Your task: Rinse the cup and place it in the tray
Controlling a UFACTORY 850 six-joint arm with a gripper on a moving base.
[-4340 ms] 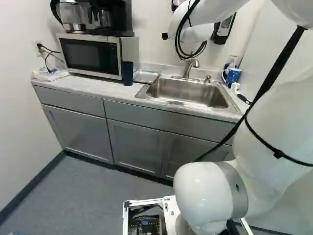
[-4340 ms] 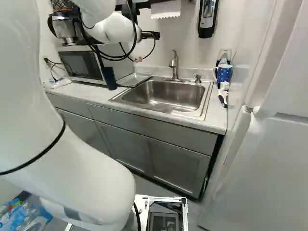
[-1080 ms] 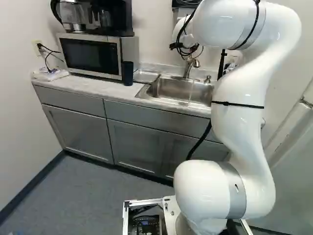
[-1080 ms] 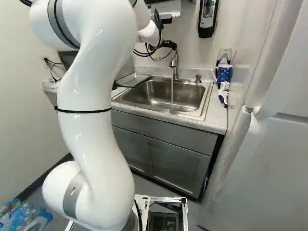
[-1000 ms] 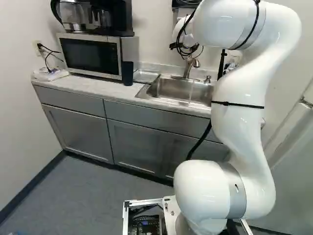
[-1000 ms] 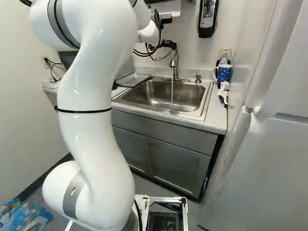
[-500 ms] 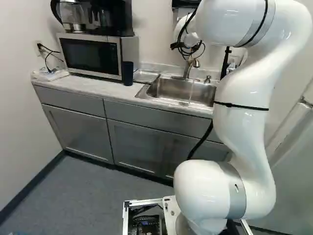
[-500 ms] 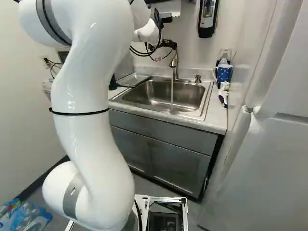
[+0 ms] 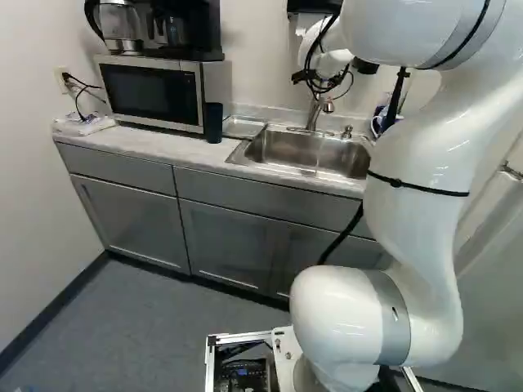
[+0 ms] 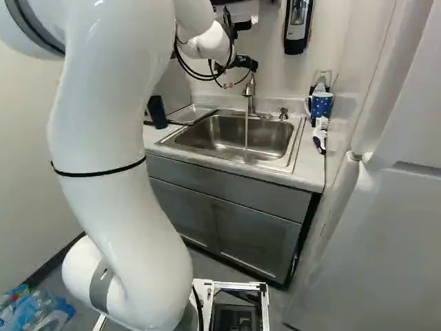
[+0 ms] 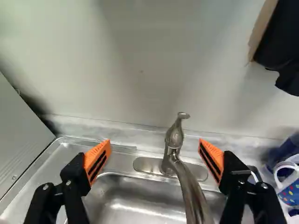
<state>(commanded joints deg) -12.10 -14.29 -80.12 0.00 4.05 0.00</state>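
Well, the claw (image 10: pixel 252 65) is spread wide apart, w/ the tap (image 11: pixel 189 186) ahead btwn its fingers; the dk cup (image 10: pixel 157 112) is off to its left & lower, on the counter (image 9: pixel 135 141) btwn the microwave (image 9: pixel 155 91) & tray (image 9: pixel 243 126). The cup is tall, plain & dk blue; water (image 10: pixel 246 132) runs in the sink (image 10: pixel 224 141); a dotty blue mug (image 10: pixel 321 105) w/ a handle is past the claw's right finger.

Arm (image 9: pixel 421 196) raised — fingers (image 11: pixel 98 161) spread wide
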